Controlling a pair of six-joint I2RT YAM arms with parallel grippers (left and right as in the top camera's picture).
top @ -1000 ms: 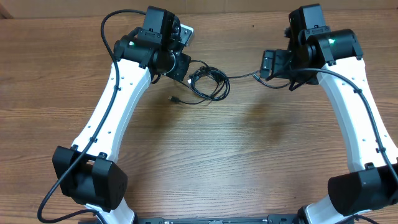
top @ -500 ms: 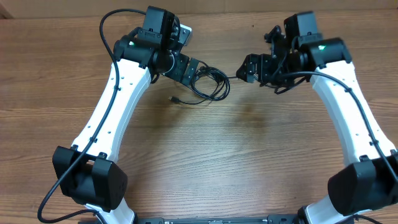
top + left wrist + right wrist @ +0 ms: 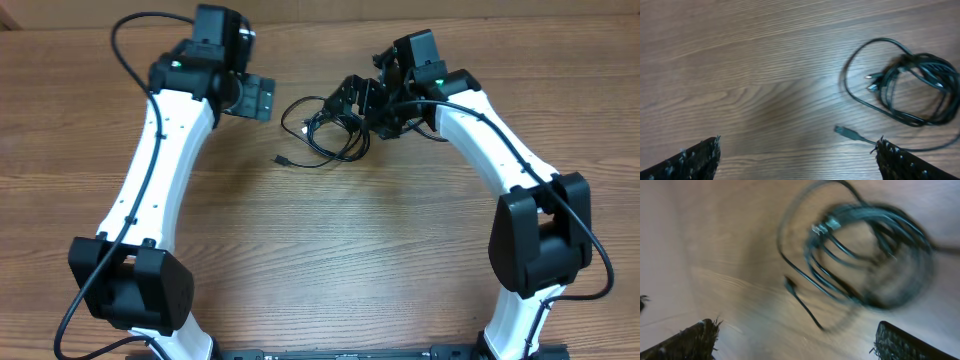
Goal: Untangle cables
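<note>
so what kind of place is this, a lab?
Probably a robotics lab bench or data-collection rig. Two white-and-black arms, the left arm and right arm, are mounted along one edge of a wood-grain table, with a tangle of thin black cables as the workpiece.

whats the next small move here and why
Probably lower the right tool onto the cables and pinch one outer loop. Both tools are open and empty, the right one sits right at the tangle, and the left tool is off to the side over bare table.
</note>
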